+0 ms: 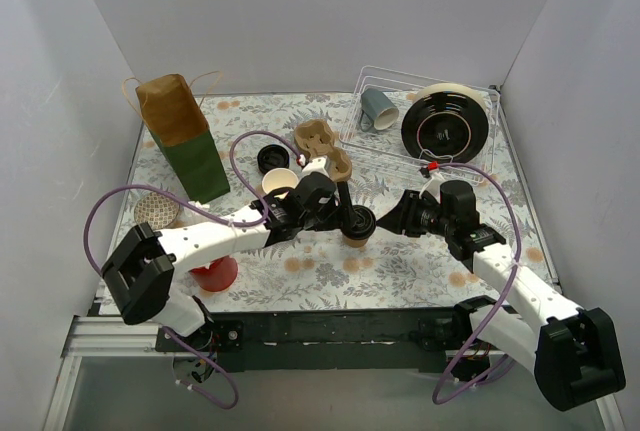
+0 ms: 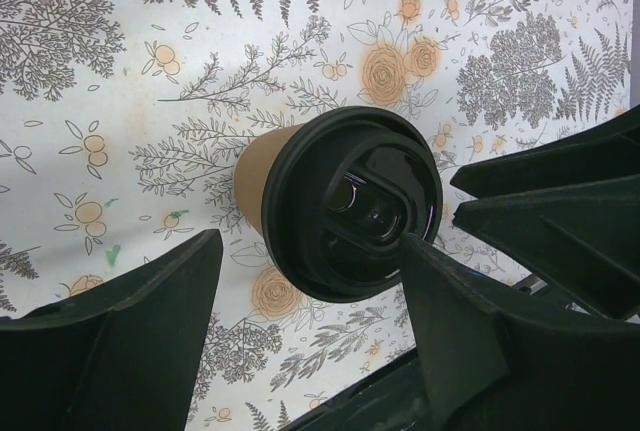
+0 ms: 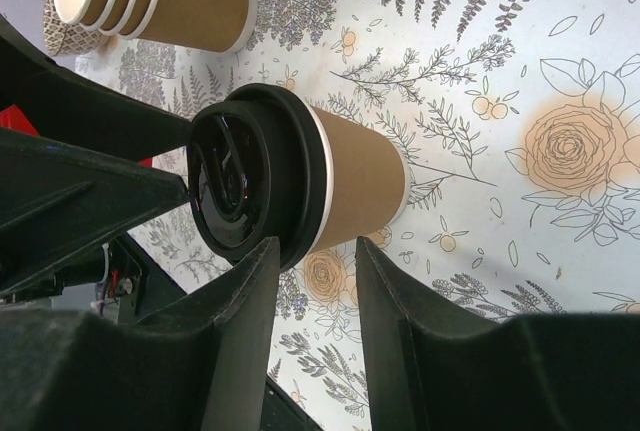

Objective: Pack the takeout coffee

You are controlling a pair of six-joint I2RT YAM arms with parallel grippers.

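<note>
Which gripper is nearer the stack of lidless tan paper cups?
Left. The left gripper sits just right of that stack; the right gripper is farther right, beyond the black-lidded paper cup.

I'm working a robot test cell in a lab, dressed up as a café counter. Plain white panels [image 1: 320,11] box the table in on the left, far and right, and an aluminium rail [image 1: 90,336] runs along the near edge. Props stand on the floral tablecloth [image 1: 330,271]: a kraft paper bag [image 1: 180,141] far left, a pulp cup carrier [image 1: 322,146], a lidded takeout coffee cup [image 1: 357,224], and far right a wire dish rack [image 1: 390,146] holding a grey-blue mug [image 1: 378,108] and a black plate [image 1: 447,123].
</note>
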